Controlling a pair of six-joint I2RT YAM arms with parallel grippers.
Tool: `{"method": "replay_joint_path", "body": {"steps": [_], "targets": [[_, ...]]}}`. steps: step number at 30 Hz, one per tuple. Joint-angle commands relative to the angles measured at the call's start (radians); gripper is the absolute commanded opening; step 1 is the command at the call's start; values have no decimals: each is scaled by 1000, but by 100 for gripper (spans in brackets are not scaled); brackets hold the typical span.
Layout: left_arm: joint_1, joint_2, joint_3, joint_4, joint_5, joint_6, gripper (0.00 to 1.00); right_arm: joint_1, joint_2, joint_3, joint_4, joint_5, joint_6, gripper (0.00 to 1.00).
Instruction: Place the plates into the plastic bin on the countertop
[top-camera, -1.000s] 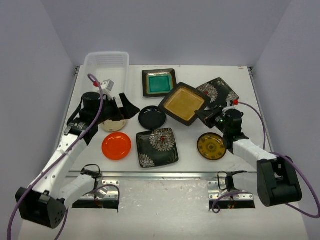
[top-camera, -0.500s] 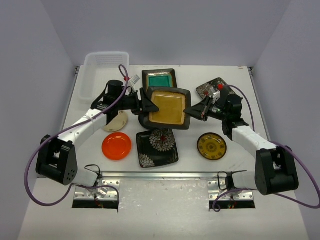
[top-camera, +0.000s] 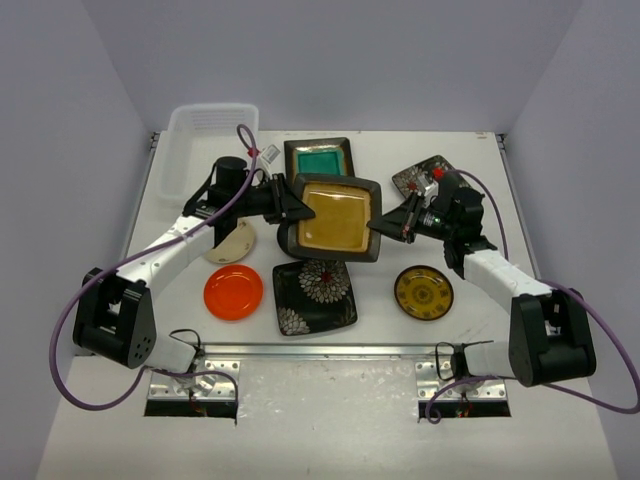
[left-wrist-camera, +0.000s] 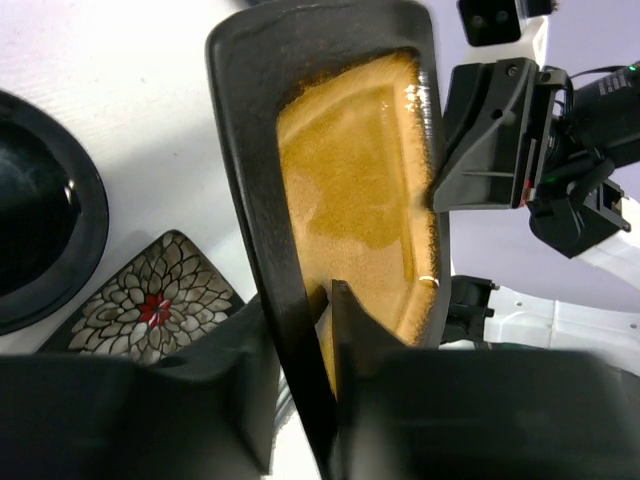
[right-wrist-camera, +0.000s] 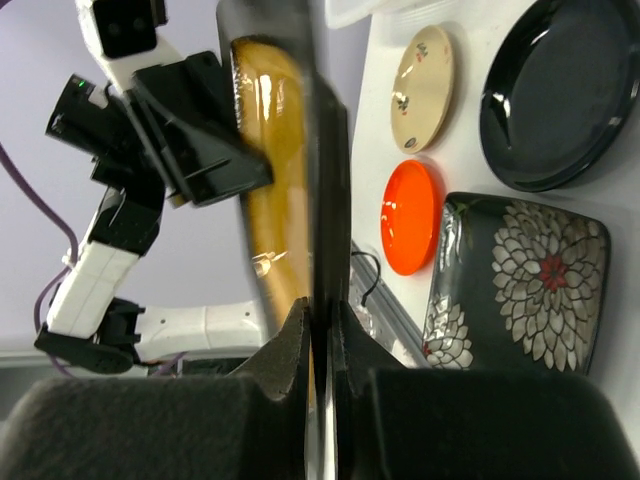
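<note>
"Any plates in the plastic bin yet?"

"None that I can see. The left gripper and right gripper both clamp the amber square plate, held above mid-bench. The rest lie there, unbinned."

The left gripper pinched the amber plate by its left rim; the right gripper clamped its right edge above a floral plate.

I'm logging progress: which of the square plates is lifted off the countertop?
The amber-centred square plate, clamped at opposite edges by the left gripper and right gripper; the teal plate and both floral plates lie flat.
</note>
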Motion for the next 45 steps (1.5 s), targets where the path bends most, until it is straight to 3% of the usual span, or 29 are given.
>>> {"method": "replay_joint_path", "body": {"steps": [1, 2, 5, 8, 11, 15, 18, 20, 22, 25, 26, 28, 30, 33, 45], "targets": [[-1, -37, 46, 17, -12, 23, 6, 1, -15, 71, 110, -63, -3, 0], [-1, -36, 43, 20, -11, 21, 0, 1, -15, 72, 111, -68, -3, 0], [-1, -37, 16, 57, 6, -16, 0, 1, -13, 79, 114, -81, -4, 0], [9, -34, -52, 233, 102, -159, 0, 0, -8, 90, 114, -85, -8, 17], [17, -58, -56, 264, 69, -211, 0, -2, 1, 100, 112, -98, -13, 45], [60, -112, -24, 236, -6, -257, 0, -18, 3, 96, 87, -105, -37, 99], [132, -155, 16, 170, -79, -284, 0, -56, -16, 85, -25, -67, -93, 99], [208, -189, 19, 128, -133, -342, 0, -76, -73, 116, -316, 29, -221, 99], [305, -211, 8, 115, -182, -384, 0, -79, -117, 165, -487, 145, -343, 99], [411, -243, 12, 51, -461, -449, 0, -79, -196, 165, -590, 249, -427, 99], [412, -249, 12, 49, -470, -468, 0, -79, -211, 165, -603, 261, -436, 99], [427, -253, 13, 6, -756, -514, 0, -79, -242, 146, -620, 272, -458, 99], [430, -222, 34, 6, -914, -554, 0, -79, -264, 124, -624, 271, -455, 99], [431, -87, 117, -38, -1038, -646, 0, -79, -284, 76, -573, 242, -431, 99], [428, 329, 354, 105, -1091, -740, 0, -79, -251, -28, -503, 246, -450, 99]]}}
